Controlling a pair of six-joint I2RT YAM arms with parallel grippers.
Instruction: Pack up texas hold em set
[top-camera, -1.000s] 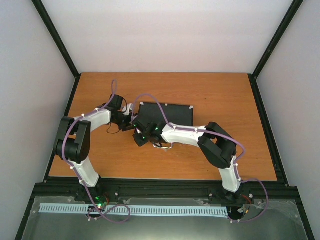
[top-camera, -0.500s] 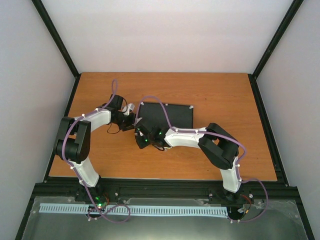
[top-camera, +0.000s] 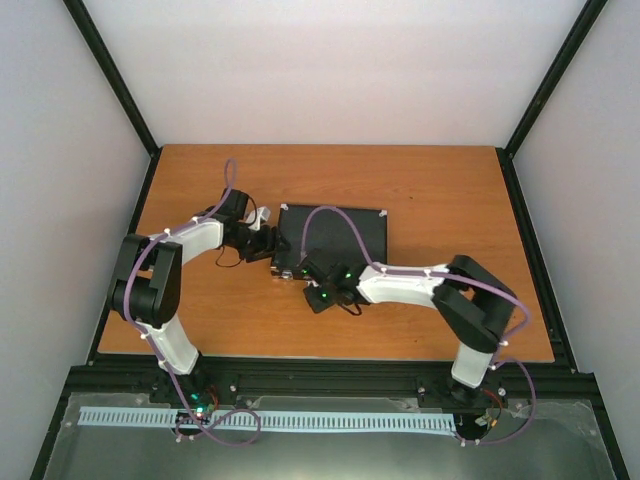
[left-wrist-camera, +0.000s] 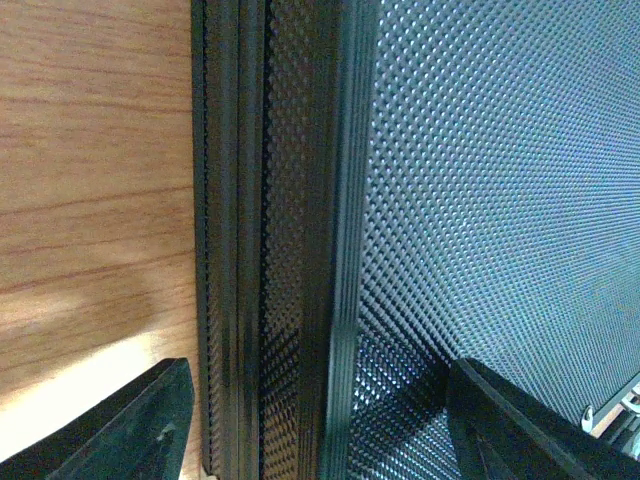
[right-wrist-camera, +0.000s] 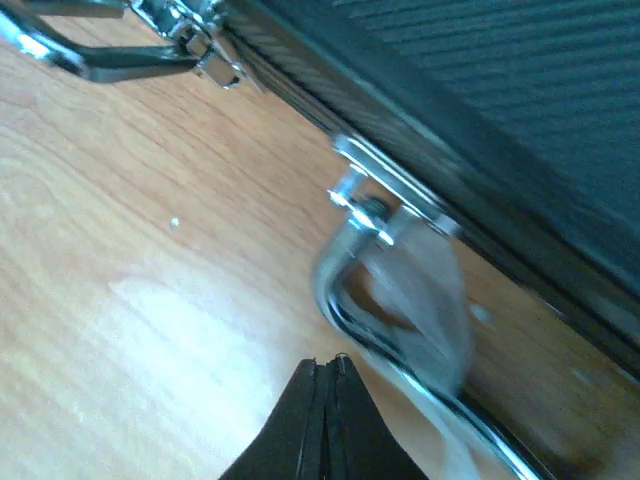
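Note:
The black hinged case (top-camera: 335, 235) lies closed and flat on the wooden table. My left gripper (top-camera: 268, 245) is at its left edge. In the left wrist view the case's dimpled lid (left-wrist-camera: 480, 200) and ribbed side fill the frame, and my left gripper (left-wrist-camera: 320, 440) is open, one finger over the table and the other over the lid. My right gripper (top-camera: 303, 272) is at the case's front edge. In the right wrist view it (right-wrist-camera: 328, 362) is shut and empty, just short of the silver handle (right-wrist-camera: 345, 300), with a latch (right-wrist-camera: 195, 40) to the left. Chips, cards and discs are hidden.
The wooden table (top-camera: 450, 190) is walled by white panels and black frame posts at the back and sides. The arms' purple cables loop over the case and the left side of the table.
My right arm has swung to the right, and its gripper has moved from the case's front left corner along the front edge to the handle. The left arm has barely moved.

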